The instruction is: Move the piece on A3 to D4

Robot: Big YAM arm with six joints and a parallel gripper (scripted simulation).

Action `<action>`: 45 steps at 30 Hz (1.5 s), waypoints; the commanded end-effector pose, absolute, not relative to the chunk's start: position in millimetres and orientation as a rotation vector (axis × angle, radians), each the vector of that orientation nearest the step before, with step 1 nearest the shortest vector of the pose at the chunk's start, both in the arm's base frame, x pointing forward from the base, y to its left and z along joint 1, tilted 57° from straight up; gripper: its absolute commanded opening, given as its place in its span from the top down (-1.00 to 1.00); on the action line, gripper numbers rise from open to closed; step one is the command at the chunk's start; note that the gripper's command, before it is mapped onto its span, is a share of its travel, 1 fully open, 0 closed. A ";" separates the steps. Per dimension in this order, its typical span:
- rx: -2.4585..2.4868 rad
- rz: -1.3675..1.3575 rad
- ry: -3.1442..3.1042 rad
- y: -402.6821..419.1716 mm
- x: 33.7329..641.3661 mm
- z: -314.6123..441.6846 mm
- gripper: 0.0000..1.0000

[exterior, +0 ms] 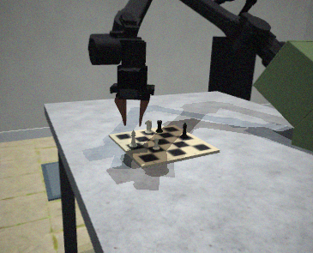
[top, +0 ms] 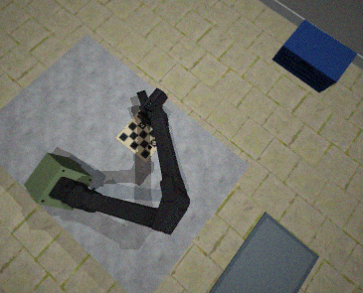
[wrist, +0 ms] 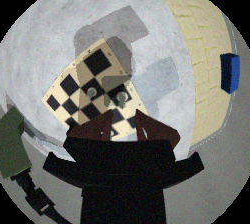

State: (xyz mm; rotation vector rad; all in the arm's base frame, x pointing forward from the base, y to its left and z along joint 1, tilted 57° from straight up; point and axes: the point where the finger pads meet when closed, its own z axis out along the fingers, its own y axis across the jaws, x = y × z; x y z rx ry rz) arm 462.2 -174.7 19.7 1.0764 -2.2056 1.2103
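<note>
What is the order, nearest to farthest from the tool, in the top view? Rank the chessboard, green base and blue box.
From the tool:
1. Chessboard, just below the tool, partly under the arm.
2. Green base, at the lower left, on the table's edge.
3. Blue box, at the upper right, off the table on the floor.

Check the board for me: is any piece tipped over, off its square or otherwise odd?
Nothing stands out. All five pieces on the chessboard stand upright, including the white knight and black rook. The gripper hangs above the board's far edge, jaws part-open and empty.
</note>
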 end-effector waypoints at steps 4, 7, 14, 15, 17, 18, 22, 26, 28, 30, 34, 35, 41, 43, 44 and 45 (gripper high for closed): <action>1.074 1.196 -2.205 -181.6 461.8 14.9 0.28; 1.074 1.196 -2.205 -181.6 461.8 14.9 0.28; 1.074 1.196 -2.205 -181.6 461.8 14.9 0.28; 1.074 1.196 -2.205 -181.6 461.8 14.9 0.28; 1.074 1.196 -2.205 -181.6 461.8 14.9 0.28; 1.074 1.196 -2.205 -181.6 461.8 14.9 0.28; 1.074 1.196 -2.205 -181.6 461.8 14.9 0.28; 1.074 1.196 -2.205 -181.6 461.3 14.9 0.28; 1.073 1.199 -2.207 -181.7 459.4 17.1 0.28; 1.068 1.210 -2.216 -182.1 459.9 24.1 0.28; 1.062 1.224 -2.226 -183.2 461.3 30.7 0.28; 1.062 1.224 -2.226 -183.2 461.3 30.7 0.28; 1.062 1.222 -2.226 -183.6 460.3 31.2 0.28; 1.061 1.224 -2.227 -183.7 461.2 31.8 0.28; 1.061 1.224 -2.227 -183.7 461.2 31.8 0.28; 1.061 1.224 -2.227 -183.7 461.2 31.8 0.28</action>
